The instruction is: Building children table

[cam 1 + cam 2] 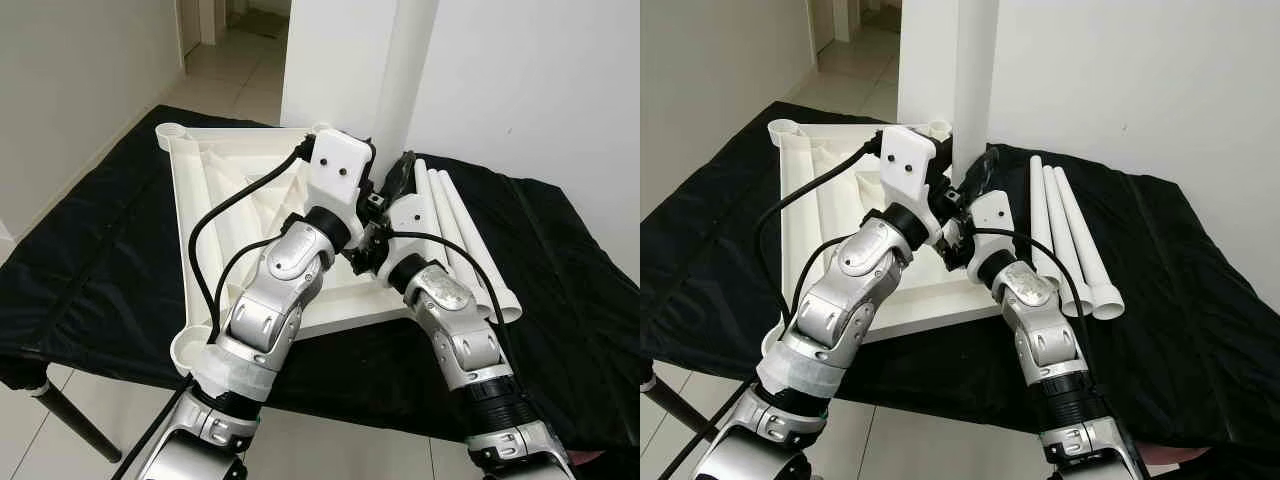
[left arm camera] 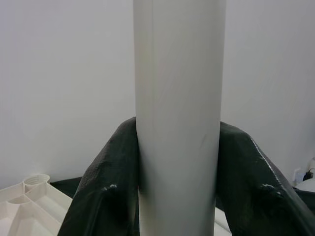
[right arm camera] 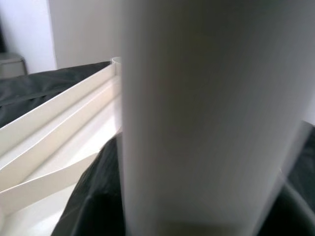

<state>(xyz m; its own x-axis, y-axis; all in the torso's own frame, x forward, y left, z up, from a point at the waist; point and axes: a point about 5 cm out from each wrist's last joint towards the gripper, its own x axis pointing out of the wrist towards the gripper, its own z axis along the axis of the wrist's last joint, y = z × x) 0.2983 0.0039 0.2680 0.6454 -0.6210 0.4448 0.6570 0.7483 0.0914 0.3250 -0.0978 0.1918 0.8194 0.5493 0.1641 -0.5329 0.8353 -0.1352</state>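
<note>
Arms come up from the bottom of the frame, and both the left gripper (image 2: 178, 162) and right gripper (image 3: 197, 196) are clamped on one upright white leg (image 1: 405, 70) at frame centre, held up over the upside-down tabletop (image 1: 215, 190). Three more legs (image 1: 1070, 225) lie loose right of centre, so no leg is fitted yet.

White walls (image 1: 540, 80) fill the upper right and left of the frame. A pale tiled floor (image 1: 235, 75) runs off at upper left. A black cloth (image 1: 90, 270) drapes the table across the middle, daylight soft.
</note>
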